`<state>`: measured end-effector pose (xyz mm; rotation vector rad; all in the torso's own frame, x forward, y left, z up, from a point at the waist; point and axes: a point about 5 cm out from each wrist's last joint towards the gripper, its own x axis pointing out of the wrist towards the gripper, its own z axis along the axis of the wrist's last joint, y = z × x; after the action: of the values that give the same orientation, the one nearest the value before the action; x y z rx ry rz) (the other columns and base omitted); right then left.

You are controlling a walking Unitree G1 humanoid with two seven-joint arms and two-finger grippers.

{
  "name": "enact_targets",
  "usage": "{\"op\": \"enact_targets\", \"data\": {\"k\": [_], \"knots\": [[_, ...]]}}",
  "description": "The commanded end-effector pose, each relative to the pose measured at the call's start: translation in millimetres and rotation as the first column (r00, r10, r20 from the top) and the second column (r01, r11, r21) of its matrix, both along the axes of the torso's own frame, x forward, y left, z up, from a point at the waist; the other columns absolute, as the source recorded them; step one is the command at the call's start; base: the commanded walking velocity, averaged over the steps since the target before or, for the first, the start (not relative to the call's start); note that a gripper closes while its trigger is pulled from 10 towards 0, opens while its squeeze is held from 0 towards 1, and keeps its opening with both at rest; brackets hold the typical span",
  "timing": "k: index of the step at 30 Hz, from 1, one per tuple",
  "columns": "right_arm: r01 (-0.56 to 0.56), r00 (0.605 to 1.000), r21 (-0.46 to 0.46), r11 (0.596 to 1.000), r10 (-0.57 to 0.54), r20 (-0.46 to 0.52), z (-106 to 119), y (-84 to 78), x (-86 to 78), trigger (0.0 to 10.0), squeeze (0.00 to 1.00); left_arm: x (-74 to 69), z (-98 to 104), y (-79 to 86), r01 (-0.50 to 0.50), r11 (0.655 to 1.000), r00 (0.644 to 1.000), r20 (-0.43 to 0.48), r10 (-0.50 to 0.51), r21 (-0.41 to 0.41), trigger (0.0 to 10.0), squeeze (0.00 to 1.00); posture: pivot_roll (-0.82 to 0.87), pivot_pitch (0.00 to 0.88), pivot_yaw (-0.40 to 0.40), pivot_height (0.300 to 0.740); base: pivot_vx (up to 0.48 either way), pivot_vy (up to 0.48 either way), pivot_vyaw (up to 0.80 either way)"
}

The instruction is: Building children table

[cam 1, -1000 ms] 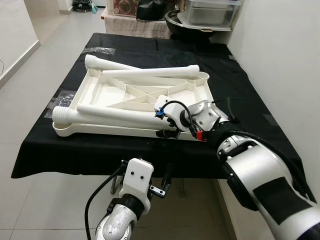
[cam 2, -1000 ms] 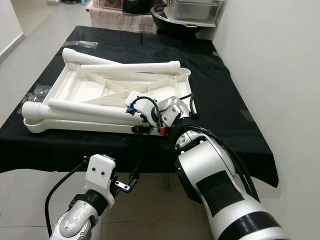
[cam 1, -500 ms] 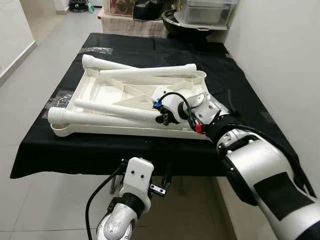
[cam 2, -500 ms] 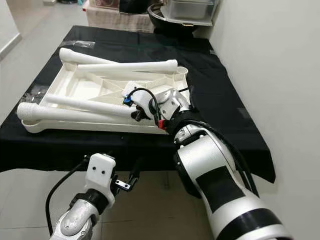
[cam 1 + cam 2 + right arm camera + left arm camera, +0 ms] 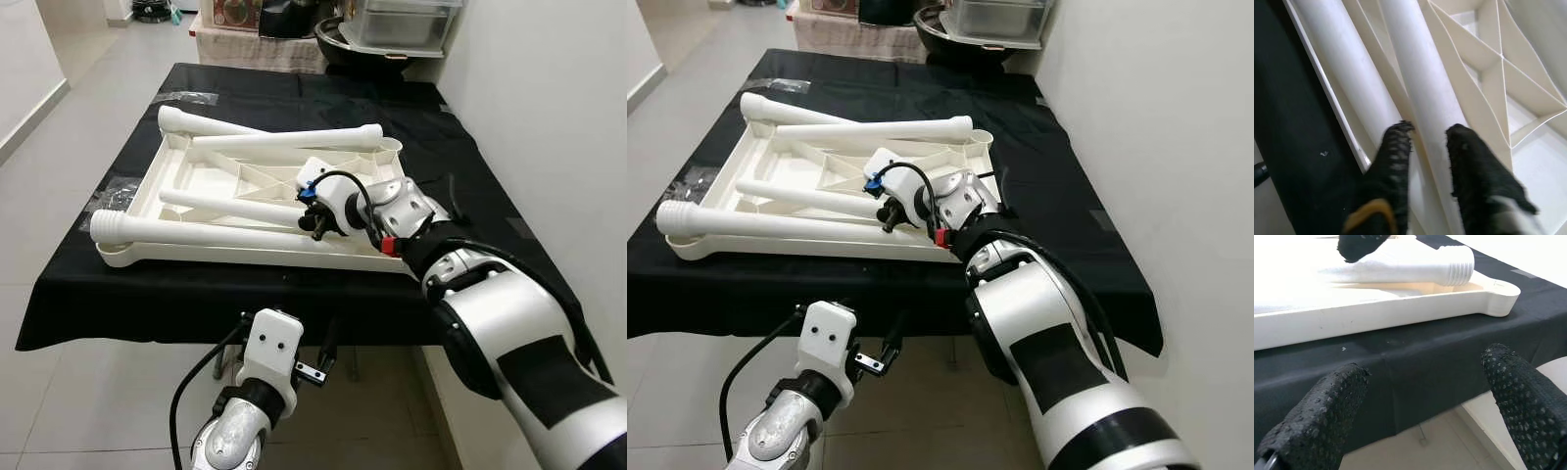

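Observation:
A white children's tabletop point(image 5: 245, 257) lies upside down on the black-covered table point(image 5: 470, 166). Several white legs lie on it: two crossed at the far side point(image 5: 294, 139), and one along the near rim point(image 5: 196, 233) with its threaded end to the left. A further leg point(image 5: 230, 207) lies slanted just behind that one. My right gripper point(image 5: 315, 225) is shut on the right end of this slanted leg, one finger on each side in the right wrist view point(image 5: 1425, 137). In front of the table's near edge my left gripper point(image 5: 1420, 416) stands open and holds nothing.
A white wall runs close along the right of the table. A dark bowl and a clear bin point(image 5: 392, 24) stand beyond the far end. Clear plastic bags point(image 5: 118, 191) lie on the cloth at the left. Tiled floor lies to the left and in front.
My right gripper has lifted its end of the slanted leg a little. The left gripper has stayed put; the view shifted slightly.

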<state>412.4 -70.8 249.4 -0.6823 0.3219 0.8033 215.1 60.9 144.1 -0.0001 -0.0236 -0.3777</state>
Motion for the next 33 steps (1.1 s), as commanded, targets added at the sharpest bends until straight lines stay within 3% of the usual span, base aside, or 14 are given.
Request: {"op": "enact_targets", "data": {"k": [1,6,7,8,9,18,24,30,33], "knots": [[0.011,0.999,0.046,0.999,-0.013,0.032,10,0.7,1.6,10.0,1.00,-4.8,0,-16.2,0.043,0.998,0.999,-0.018,-0.043,-0.040,10.0,0.00,0.01,0.105,-0.135,0.740,0.000,0.000,0.00],[0.037,0.995,0.097,0.995,-0.045,0.085,18,1.0,3.8,10.0,1.00,-3.9,0,-15.1,0.036,0.998,0.999,-0.018,-0.037,-0.044,10.0,0.00,0.01,0.100,-0.133,0.740,0.000,0.000,0.00],[0.050,0.994,0.116,0.992,-0.061,0.093,19,0.3,4.5,10.0,0.86,-3.4,0,-14.6,0.030,0.999,0.999,-0.015,-0.031,-0.045,10.0,0.00,0.01,0.098,-0.134,0.740,0.000,0.000,0.00],[0.058,0.993,0.126,0.990,-0.071,0.096,20,-0.3,4.9,10.0,0.86,-3.0,0,-14.2,0.026,0.999,1.000,-0.014,-0.026,-0.046,10.0,0.00,0.01,0.098,-0.134,0.740,0.000,0.000,0.00],[0.060,0.993,0.135,0.989,-0.072,0.088,20,-1.0,4.8,10.0,0.00,-2.3,0,-13.8,0.023,0.999,1.000,-0.012,-0.024,-0.049,10.0,0.00,0.01,0.095,-0.131,0.740,0.000,0.000,0.00],[0.031,0.998,0.111,0.993,-0.037,0.054,16,-5.9,3.6,10.0,0.00,-0.1,-1,-13.6,0.024,0.999,1.000,-0.012,-0.024,-0.038,10.0,0.00,0.01,0.082,-0.129,0.740,0.000,0.000,0.00],[0.086,0.994,0.091,0.992,-0.091,0.054,12,-14.9,5.5,10.0,0.00,-0.3,-2,-13.6,0.025,0.999,1.000,-0.015,-0.026,-0.036,10.0,0.00,0.02,0.078,-0.130,0.740,0.000,0.000,0.00],[0.085,0.995,0.087,0.993,-0.089,0.044,8,-20.2,5.4,10.0,0.00,-3.2,-1,-13.7,0.022,0.999,0.999,-0.022,-0.023,-0.043,10.0,0.00,0.02,0.097,-0.130,0.740,0.000,0.000,-0.65],[0.050,0.999,0.024,0.998,-0.051,0.006,-2,-20.2,3.0,10.0,0.00,-8.4,2,-14.1,0.030,0.998,0.999,-0.027,-0.031,-0.054,10.0,0.00,0.02,0.123,-0.132,0.740,0.000,0.000,0.00]]}}
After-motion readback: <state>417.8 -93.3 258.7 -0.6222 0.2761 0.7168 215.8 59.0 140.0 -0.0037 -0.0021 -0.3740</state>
